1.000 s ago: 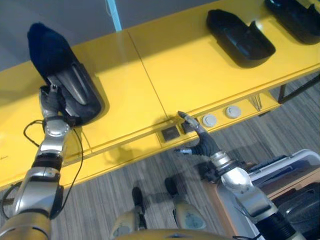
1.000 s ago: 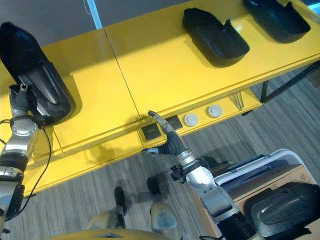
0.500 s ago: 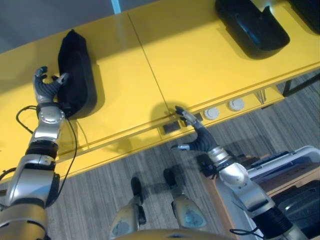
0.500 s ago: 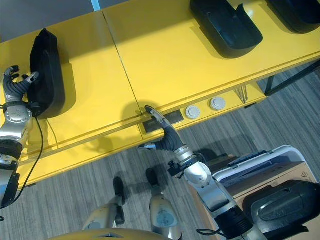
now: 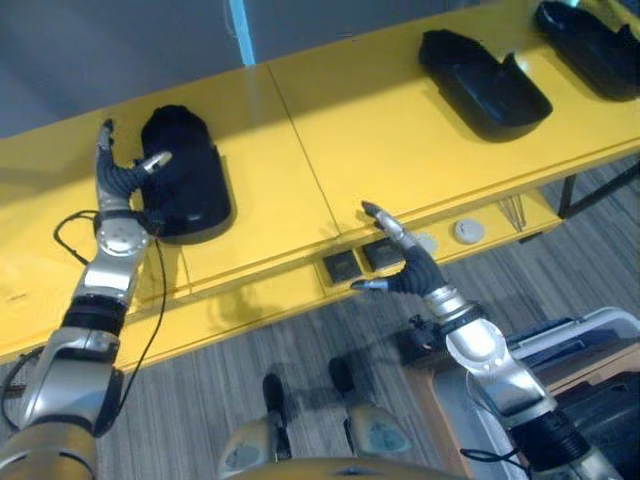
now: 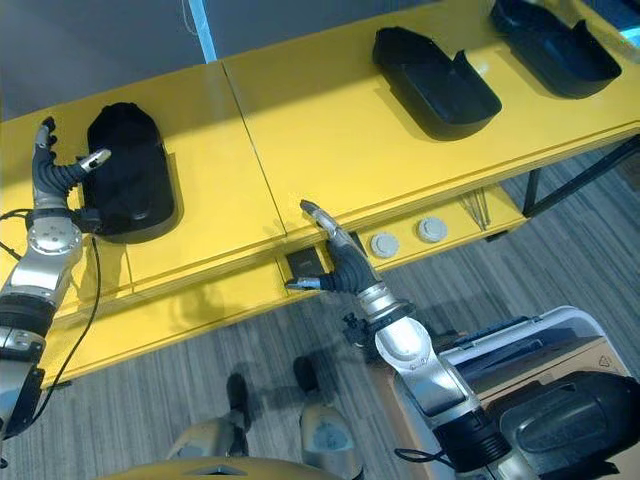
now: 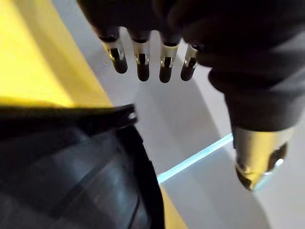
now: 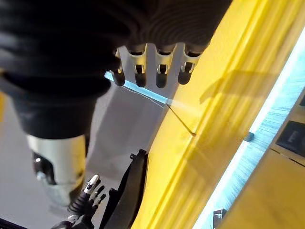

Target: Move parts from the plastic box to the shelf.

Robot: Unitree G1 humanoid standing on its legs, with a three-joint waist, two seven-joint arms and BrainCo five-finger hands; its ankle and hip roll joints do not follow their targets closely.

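- Our left hand [image 5: 122,178] stands upright at the left side of the black part [image 5: 183,187], fingers spread straight and thumb reaching over the part's near-left edge; it grips nothing.
- Our right hand [image 5: 410,270] hangs off the near edge of the yellow shelf [image 5: 350,130], fingers relaxed and apart, empty, just in front of the dark square sockets [image 5: 340,266].
- Half a second ago the part stood on its edge against the left hand; now it lies flat on the shelf, and the hand has let go.
- Two more black parts [image 6: 435,82] lie at the far right of the shelf, well apart from the first.
- Bare yellow surface lies between them; the shelf's near edge runs just below the left part.
- The plastic box [image 6: 560,425] sits at the near right.
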